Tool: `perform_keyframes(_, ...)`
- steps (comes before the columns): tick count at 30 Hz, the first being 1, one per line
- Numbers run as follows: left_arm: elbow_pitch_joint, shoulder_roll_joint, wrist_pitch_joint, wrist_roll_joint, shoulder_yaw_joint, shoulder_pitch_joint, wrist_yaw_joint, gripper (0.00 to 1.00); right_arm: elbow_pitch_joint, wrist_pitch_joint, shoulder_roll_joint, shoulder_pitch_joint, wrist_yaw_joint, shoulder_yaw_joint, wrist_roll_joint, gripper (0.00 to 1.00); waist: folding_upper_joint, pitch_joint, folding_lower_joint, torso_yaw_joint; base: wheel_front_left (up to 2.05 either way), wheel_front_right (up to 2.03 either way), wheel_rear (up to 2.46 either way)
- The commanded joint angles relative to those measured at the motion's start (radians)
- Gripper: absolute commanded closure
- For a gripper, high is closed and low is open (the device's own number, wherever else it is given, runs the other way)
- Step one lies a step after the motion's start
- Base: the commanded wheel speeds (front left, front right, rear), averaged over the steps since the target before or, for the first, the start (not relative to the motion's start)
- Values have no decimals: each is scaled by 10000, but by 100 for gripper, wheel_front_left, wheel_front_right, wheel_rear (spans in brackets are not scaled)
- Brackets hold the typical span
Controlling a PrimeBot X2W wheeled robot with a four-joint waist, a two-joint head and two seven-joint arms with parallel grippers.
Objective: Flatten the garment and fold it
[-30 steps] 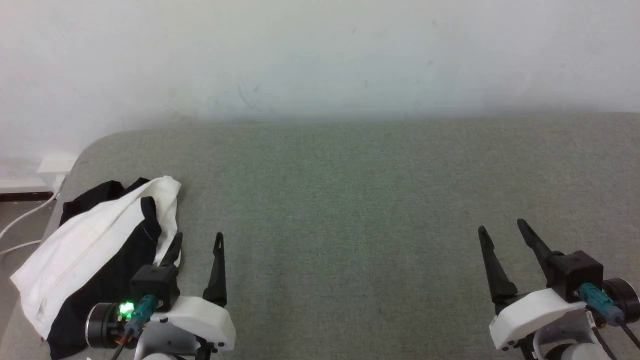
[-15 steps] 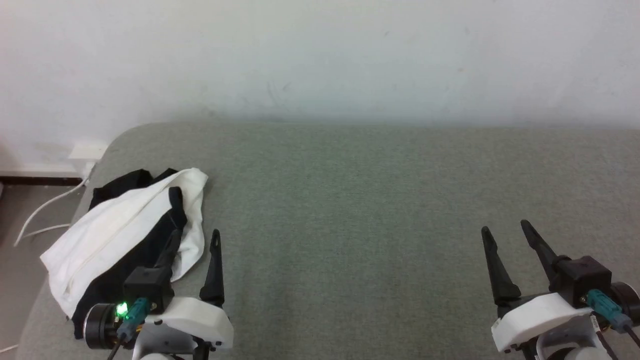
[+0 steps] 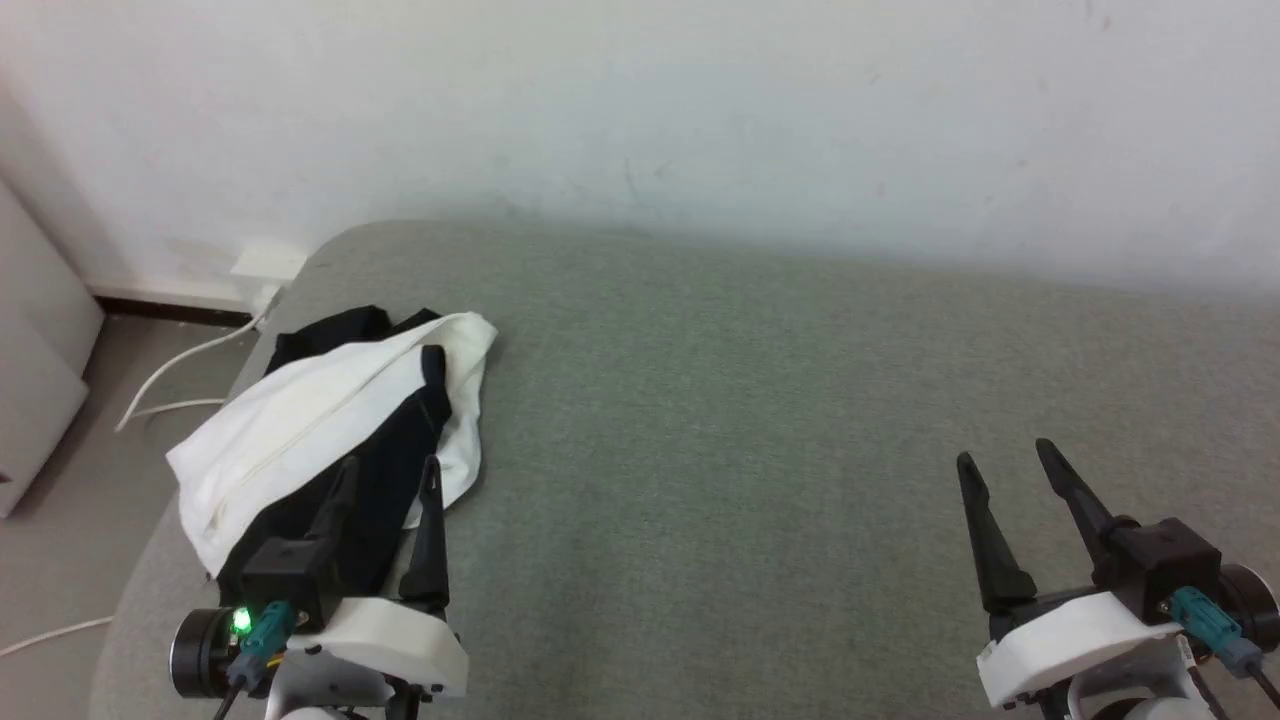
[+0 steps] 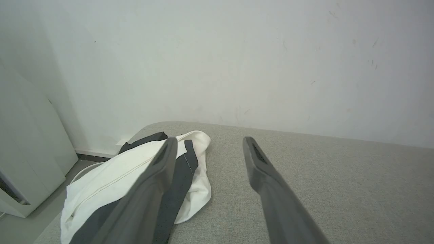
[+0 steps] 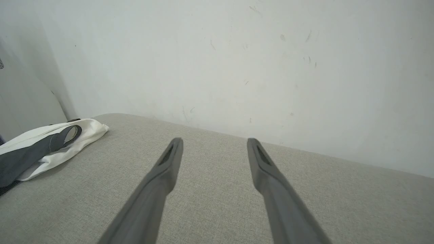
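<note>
The garment (image 3: 330, 420), white with black parts, lies crumpled in a heap near the left end of the grey-green padded surface (image 3: 760, 400). The left wrist view has the garment (image 4: 115, 176) at lower left, and the right wrist view has the garment (image 5: 44, 144) at far left. My left gripper (image 3: 390, 478) is open just in front of the heap, with its left finger over the black cloth and nothing held. My right gripper (image 3: 1005, 460) is open and empty, far to the right above bare surface. The left gripper (image 4: 208, 144) and the right gripper (image 5: 213, 144) both show spread fingers.
A white wall (image 3: 640, 110) runs close behind the surface. The surface's rounded left end drops to the floor (image 3: 70, 520), where white cables (image 3: 170, 365) and a pale cabinet (image 3: 35, 360) stand.
The head camera has turned left, so the background shifts right and more floor shows. The garment keeps its place, and both open grippers have moved along with the view.
</note>
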Motion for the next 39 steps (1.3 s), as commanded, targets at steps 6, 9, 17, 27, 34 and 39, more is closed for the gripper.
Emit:
perform_keyframes(6,40,-12,-221,-159,-58,113,-41,0,-54,-223,15,101,-9,48,23,0,-1,79,0,675,0,0,0)
perform_keyframes(9,31,-13,-284,-239,-92,121,-23,0,-92,-285,16,98,-10,73,-40,0,-1,109,0,915,0,0,0)
perform_keyframes(17,74,-14,-430,-277,-131,210,10,0,-164,-399,17,128,-11,156,-123,0,-1,107,0,1414,-5,-5,-5)
perform_keyframes(27,252,-17,-639,-397,-199,278,27,0,-390,-471,20,227,-12,293,-245,0,-1,116,0,1923,-5,-5,-5)
perform_keyframes(34,270,-18,-786,-589,-156,233,-30,0,-595,-548,21,290,-14,381,-214,0,-1,152,0,2235,0,0,0)
perform_keyframes(39,395,-19,-890,-903,-118,84,-128,0,-726,-602,23,340,-14,437,-193,0,-1,188,0,2375,0,0,0)
